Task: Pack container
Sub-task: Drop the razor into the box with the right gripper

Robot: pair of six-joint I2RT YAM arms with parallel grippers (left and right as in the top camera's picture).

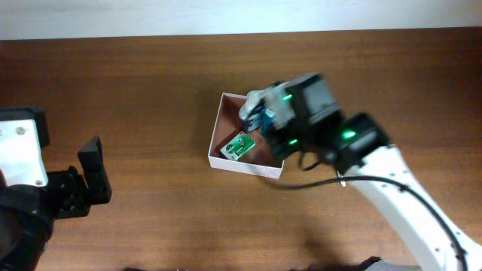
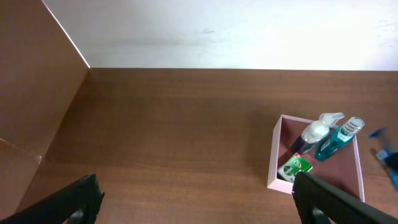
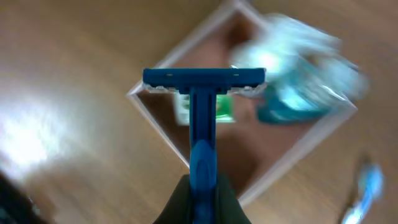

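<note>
Right arm [image 1: 410,197]: white link, black joint housings, green lights, black cable [image 1: 312,183]. Left arm [image 1: 64,192]: black, white plate. Left hand [image 2: 199,205]: black fingers [image 2: 65,204].

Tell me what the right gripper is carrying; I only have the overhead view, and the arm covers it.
Observer: In the right wrist view, the right gripper is shut on a blue razor, head forward, above the container.
Operator: What is inside the container?
Observer: The left wrist view shows a teal bottle, a clear bottle and a green soap pack in it.
Operator: And the left gripper?
Observer: The left gripper is open, holds nothing and is well away from the container.
</note>
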